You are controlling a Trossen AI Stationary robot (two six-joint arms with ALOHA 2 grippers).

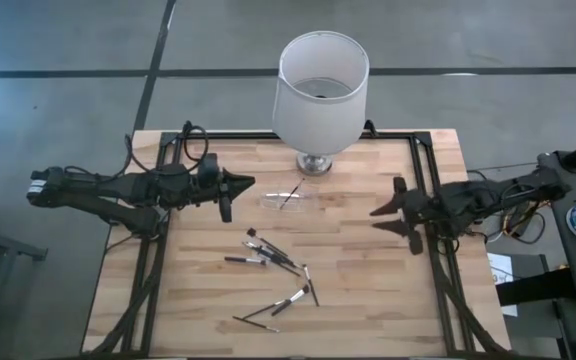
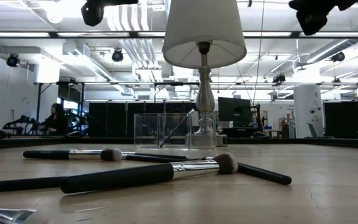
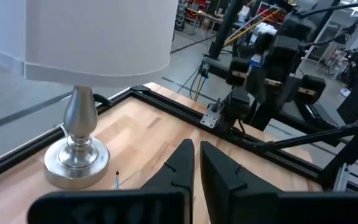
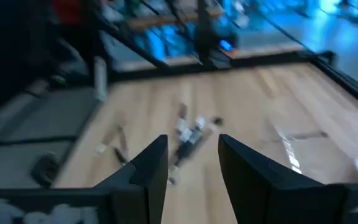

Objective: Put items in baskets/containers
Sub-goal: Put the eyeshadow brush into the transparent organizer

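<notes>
Wooden table. White lamp standing at far edge, just behind clear holder with one brush inside. Left gripper pressed together, right gripper spread, both empty. Loose brushes scattered nearer.

A large open robotics lab: concrete floor, exposed ceiling ducts with strip lights, monitors and equipment racks behind a wooden desk, a person seated far off.
</notes>
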